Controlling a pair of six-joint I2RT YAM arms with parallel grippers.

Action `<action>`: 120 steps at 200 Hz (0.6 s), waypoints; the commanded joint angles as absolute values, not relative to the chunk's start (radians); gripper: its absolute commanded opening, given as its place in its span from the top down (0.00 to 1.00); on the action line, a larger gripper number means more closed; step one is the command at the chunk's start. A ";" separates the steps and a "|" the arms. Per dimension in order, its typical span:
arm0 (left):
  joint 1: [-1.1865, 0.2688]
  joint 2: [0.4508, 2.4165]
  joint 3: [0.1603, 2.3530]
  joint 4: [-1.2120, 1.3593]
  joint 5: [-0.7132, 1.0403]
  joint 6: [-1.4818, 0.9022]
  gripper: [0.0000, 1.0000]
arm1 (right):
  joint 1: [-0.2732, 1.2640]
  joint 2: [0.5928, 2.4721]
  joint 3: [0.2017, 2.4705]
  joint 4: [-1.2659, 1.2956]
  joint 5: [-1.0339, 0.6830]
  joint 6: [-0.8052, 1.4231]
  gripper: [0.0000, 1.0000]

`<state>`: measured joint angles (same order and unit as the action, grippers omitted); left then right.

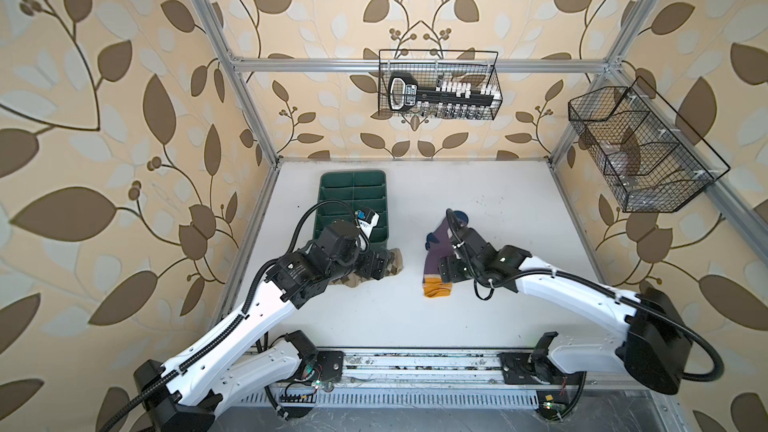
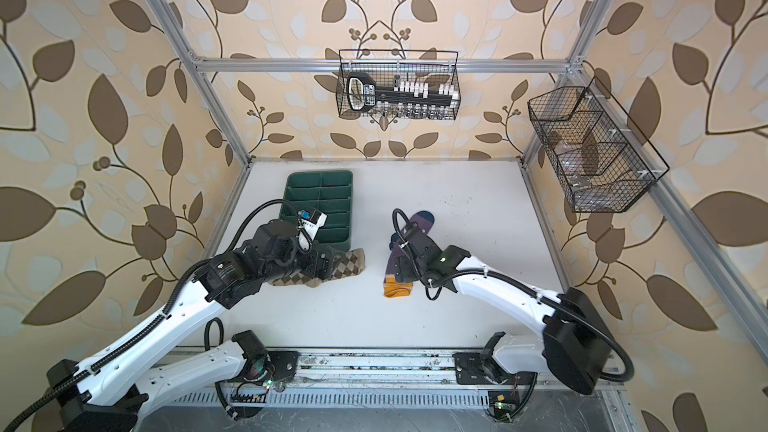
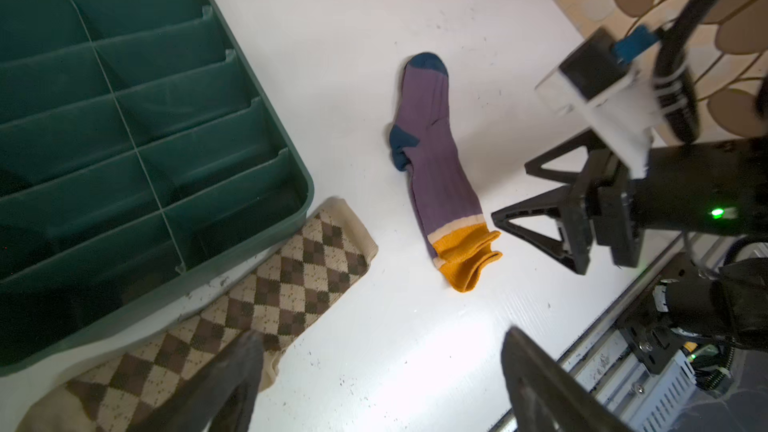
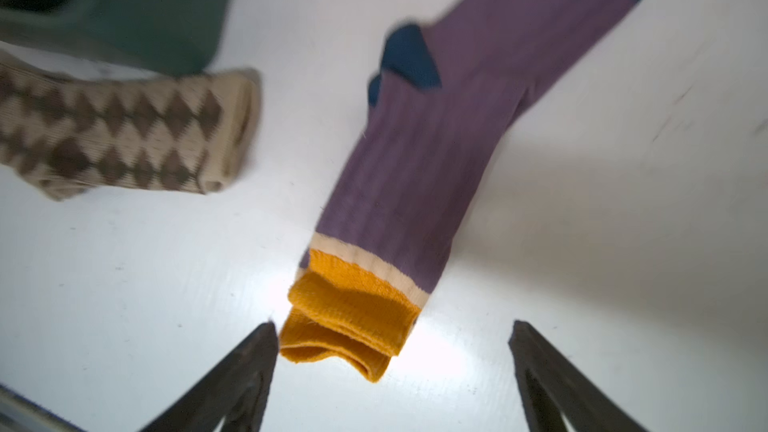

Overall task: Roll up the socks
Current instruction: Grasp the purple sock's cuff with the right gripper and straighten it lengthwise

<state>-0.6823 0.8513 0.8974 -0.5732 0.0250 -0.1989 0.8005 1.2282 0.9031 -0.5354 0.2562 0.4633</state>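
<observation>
**Right jaws:** I see them standing wide open and holding nothing. In the right wrist view the two dark wedge-shaped fingers [image 4: 245,367] flank the folded cuff end of the purple sock [image 4: 436,151]. One tip is just beside the cuff, and I cannot tell whether it touches. This view is blurred.

**Left jaws:** I see them wide open too, with nothing gripped. One finger [image 3: 232,380] overlaps the argyle sock [image 3: 291,284], but I cannot confirm contact.

**Purple sock:** It is ribbed knit and lies flat on the white, speckled tabletop [image 1: 478,209], right of centre. The orange-yellow cuff, edged with a cream band, faces the front; the navy toe points to the back and the navy heel juts sideways. In both top views the right arm hides its middle. The left wrist view shows it whole.

**Argyle sock:** It is tan knit with brown diamonds and lies just in front of the green tray [image 3: 166,89]. Its open end points toward the purple sock, with bare tabletop between them. In a top view [image 2: 349,263] the left arm covers most of it.

**Green tray:** It is moulded plastic with rounded corners and thin dividers. The left wrist camera mount hides part of it from above.

**Far wall:** A black wire basket [image 1: 494,76] holds a black tool and small white pieces that I cannot identify. A second mesh basket [image 1: 582,114] hangs at the side.
</observation>
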 commanded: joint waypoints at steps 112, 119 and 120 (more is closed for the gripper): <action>-0.716 0.419 0.521 -0.138 0.281 0.044 0.14 | 1.066 1.257 0.637 -0.290 0.369 -0.717 0.30; -0.719 0.436 0.527 -0.140 0.281 0.039 0.15 | 1.062 1.281 0.637 -0.260 0.365 -0.725 0.30; -0.719 0.439 0.527 -0.141 0.281 0.039 0.15 | 1.060 1.285 0.637 -0.256 0.364 -0.725 0.30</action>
<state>-0.7025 0.3851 0.5217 -0.2035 0.2489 0.0235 1.0790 1.2148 0.6464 -0.3889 0.3912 -0.5896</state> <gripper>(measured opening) 0.864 0.701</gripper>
